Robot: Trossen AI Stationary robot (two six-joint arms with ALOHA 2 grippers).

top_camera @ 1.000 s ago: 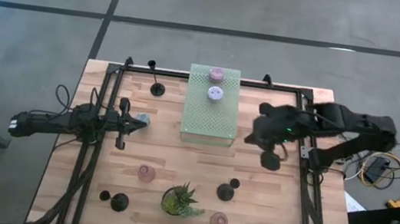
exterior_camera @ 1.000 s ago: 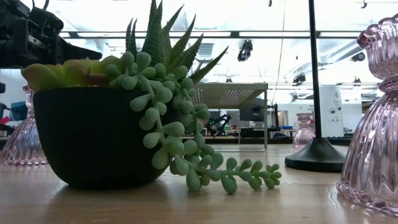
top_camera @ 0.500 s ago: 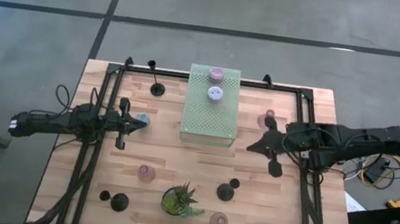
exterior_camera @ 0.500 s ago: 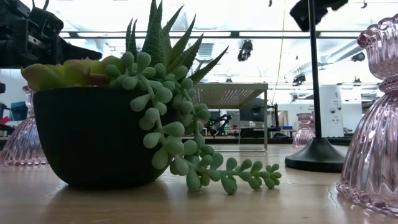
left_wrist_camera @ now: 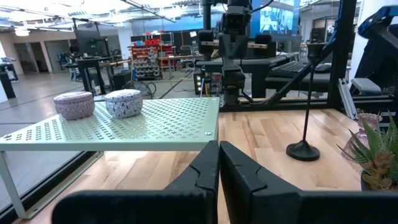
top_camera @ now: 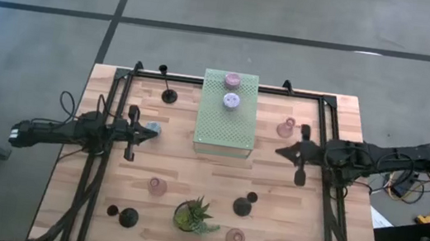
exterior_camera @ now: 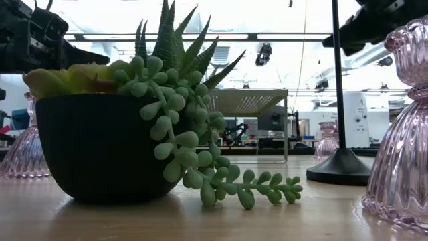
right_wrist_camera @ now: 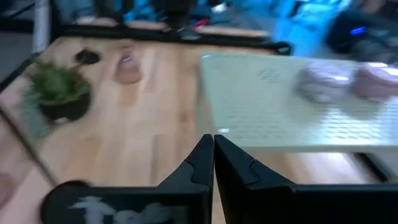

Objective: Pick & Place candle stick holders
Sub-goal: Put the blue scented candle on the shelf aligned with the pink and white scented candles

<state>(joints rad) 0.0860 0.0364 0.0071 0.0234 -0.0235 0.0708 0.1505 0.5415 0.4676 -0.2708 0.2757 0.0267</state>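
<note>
Both hands are pressed together and carry nothing. The left hand [top_camera: 149, 131] hangs over the bench [top_camera: 96, 205] just left of the pale green box [top_camera: 225, 130], with its tip pointing at the box. The right hand [top_camera: 281, 152] hangs on the other side of the box, a little way off, and points back at it.

Two squat lilac-grey holders [top_camera: 231, 100] sit on top of the box at its far end, one behind the other. A pink glass holder [top_camera: 285, 129] stands on the bench right of the box, close to the right hand. A black holder [top_camera: 169, 95] with a thin stem stands left of the box, toward the far side.

Near the front, a green plant [top_camera: 195, 215] sits in a dark pot. Another pink holder [top_camera: 157, 185] stands to its left and one more [top_camera: 234, 238] to its right. Black holders [top_camera: 244, 205] stand right of the plant and more [top_camera: 126, 216] at the near left.
</note>
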